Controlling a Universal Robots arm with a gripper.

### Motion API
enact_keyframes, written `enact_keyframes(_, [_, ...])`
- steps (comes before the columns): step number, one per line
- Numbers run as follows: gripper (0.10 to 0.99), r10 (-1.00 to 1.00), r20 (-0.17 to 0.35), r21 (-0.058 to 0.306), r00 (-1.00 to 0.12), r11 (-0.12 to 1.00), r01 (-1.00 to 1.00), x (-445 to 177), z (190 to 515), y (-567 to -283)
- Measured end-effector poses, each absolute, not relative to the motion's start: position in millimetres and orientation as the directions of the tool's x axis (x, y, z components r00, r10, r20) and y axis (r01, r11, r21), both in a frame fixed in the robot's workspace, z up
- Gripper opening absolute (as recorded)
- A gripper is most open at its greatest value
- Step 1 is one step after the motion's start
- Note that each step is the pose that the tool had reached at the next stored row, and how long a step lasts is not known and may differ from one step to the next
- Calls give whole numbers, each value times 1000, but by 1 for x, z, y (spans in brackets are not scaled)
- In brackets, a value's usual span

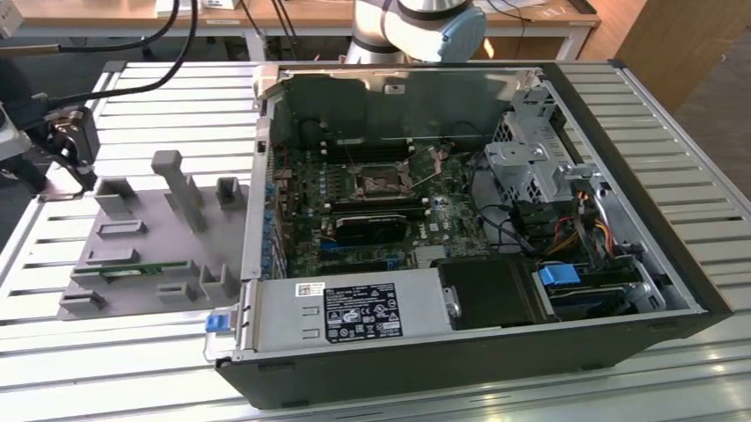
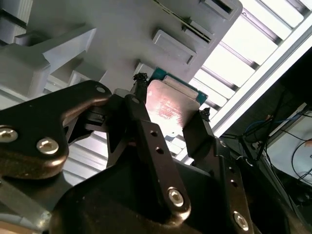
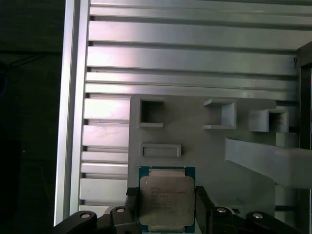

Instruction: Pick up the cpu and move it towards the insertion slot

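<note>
In both wrist views the cpu [image 3: 166, 207] [image 2: 168, 109], a flat square chip with a silvery top and a green rim, sits between my gripper's black fingers [image 3: 132, 200]. My gripper [image 3: 166, 192] [image 2: 171, 97] is shut on it, one finger against each side edge. Under it lies a corner of the grey tray [image 3: 234, 161]. In the exterior view my gripper [image 1: 65, 171] hangs over the tray's [image 1: 141, 237] far corner at that view's left. The insertion slot [image 1: 379, 180], a metal-framed socket, lies on the green motherboard inside the open computer case, near that view's middle.
The tray carries upright grey posts [image 1: 176, 180] and a narrow green circuit strip [image 1: 147, 268]. The case wall [image 1: 260, 158] stands between tray and motherboard. A black block [image 1: 366, 230] lies beside the socket, and a power supply [image 1: 340, 312] and cables [image 1: 564, 229] crowd the case. Slatted aluminium table [image 3: 195, 44] all around.
</note>
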State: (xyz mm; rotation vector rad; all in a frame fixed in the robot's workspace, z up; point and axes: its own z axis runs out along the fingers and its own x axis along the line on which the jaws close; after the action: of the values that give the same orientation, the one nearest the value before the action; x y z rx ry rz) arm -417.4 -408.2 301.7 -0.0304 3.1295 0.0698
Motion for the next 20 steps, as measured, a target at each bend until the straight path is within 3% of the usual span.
enact_keyframes(20, [541, -19, -22, 44, -1000, 999, -20, -417, 348, -408])
